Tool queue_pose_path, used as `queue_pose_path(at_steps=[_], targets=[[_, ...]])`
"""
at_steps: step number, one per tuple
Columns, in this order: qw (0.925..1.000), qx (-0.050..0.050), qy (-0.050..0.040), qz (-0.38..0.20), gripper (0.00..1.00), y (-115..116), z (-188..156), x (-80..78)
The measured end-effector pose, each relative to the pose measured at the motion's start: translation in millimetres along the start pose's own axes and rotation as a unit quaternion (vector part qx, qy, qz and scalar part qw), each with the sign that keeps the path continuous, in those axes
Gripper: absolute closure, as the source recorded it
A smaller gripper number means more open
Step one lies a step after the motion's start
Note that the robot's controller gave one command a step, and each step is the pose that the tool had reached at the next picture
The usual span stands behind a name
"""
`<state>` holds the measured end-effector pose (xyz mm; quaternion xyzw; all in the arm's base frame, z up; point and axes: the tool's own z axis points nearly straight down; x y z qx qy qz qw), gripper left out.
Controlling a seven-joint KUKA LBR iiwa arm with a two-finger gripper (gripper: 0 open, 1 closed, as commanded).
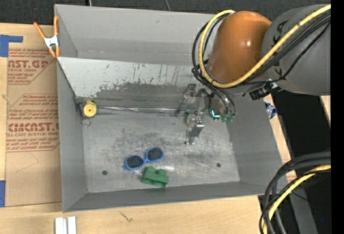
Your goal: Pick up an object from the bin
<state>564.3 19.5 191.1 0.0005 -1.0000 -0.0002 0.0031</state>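
Orange wrist cover (239, 44): part of the arm, uppermost.
Gripper (192, 129): over bare floor at 3 o'clock of the bin (134, 34). Jaw state cannot be told; nothing seen held.
Blue two-lobed piece (143, 158): 8 o'clock from gripper, well apart.
Green block (155, 176): 6 o'clock of bin, just beside the blue piece.
Yellow round piece (89, 109): 9 o'clock, at the wall.
Handling note: centre over one piece only and descend square, so the neighbour is not nudged.
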Motion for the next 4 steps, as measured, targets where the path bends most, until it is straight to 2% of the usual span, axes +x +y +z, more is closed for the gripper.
queue_pose_path(at_steps=[1, 2, 3, 4], targets=[[0.9999, 0.0, 0.0018, 0.013, 0.0, 7, 110, 49.3], [0.9949, 0.001, -0.0096, -0.1, 0.0, 103, 118, 68.5], [0.995, 0.0, -0.0077, -0.1, 1.0, 103, 117, 69.0], [0.9948, 0.0, -0.0081, -0.102, 1.0, 119, -52, 68.7]])
